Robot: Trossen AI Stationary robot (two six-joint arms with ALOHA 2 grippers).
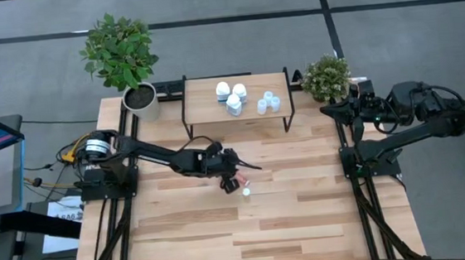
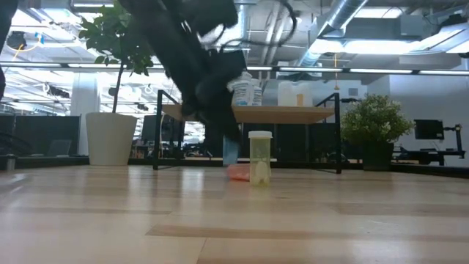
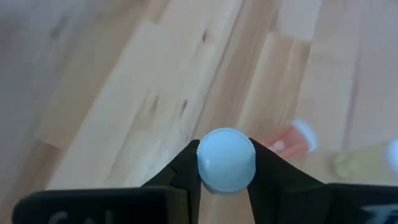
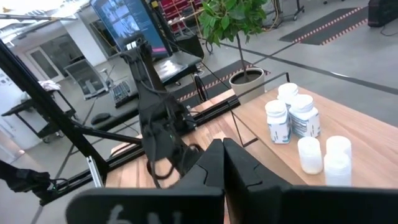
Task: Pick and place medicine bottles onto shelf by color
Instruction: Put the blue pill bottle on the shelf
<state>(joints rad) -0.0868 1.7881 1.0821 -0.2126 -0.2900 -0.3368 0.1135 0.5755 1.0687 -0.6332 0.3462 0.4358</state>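
— Near mid-bench, where were your left jaws (image 1: 230, 180)?

— Low over the planks, clamped on a small white-capped bottle (image 3: 226, 160). An orange-tinted bottle (image 2: 239, 172) lay on its side beside them, and a yellowish one (image 2: 260, 157) stood upright just next to it.

— And the low light-wood shelf on black legs (image 1: 206, 107)?

— You had three larger white bottles (image 1: 231, 96) and three small pale ones (image 1: 269, 102) grouped on it.

— Your right jaws (image 4: 224, 149)?

— Pressed together, empty, parked by the bench's right edge.

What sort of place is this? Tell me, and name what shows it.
Probably an open-plan robotics lab or office: exposed ceiling ducts over desks with a monitor, a screen on a stand, and two robot arms fixed to a wooden table.
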